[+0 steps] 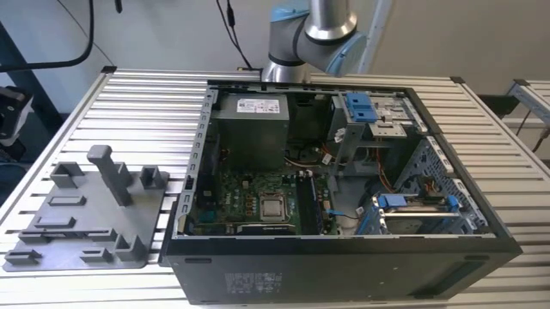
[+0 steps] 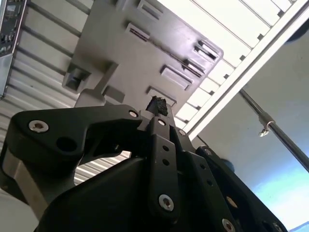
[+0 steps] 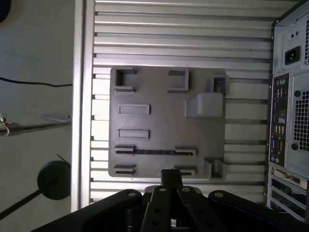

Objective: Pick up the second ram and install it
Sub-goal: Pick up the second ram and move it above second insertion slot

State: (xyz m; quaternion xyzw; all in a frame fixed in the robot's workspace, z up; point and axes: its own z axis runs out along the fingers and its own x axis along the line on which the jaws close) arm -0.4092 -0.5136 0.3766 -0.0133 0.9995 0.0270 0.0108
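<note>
The second ram (image 3: pixel 154 151) is a thin dark strip seen edge-on, standing between two end holders of the grey fixture tray (image 3: pixel 164 121). In the exterior view the same tray (image 1: pixel 86 219) lies on the slatted table at the exterior view's left. My gripper (image 3: pixel 170 175) hangs well above the tray, over its edge nearest the ram. Its fingertips are pressed together with nothing between them, and the second wrist view shows the gripper (image 2: pixel 157 104) the same way, with the tray behind it.
The open computer case (image 1: pixel 344 251) stands beside the tray, with its motherboard (image 1: pixel 257 199) and blue drive brackets (image 1: pixel 361 106) exposed. A tall grey post (image 1: pixel 107 170) rises from the tray. The arm (image 1: pixel 318 26) reaches in from behind the case. The slatted table's edge (image 3: pixel 82 96) runs along the tray's outer side, away from the case.
</note>
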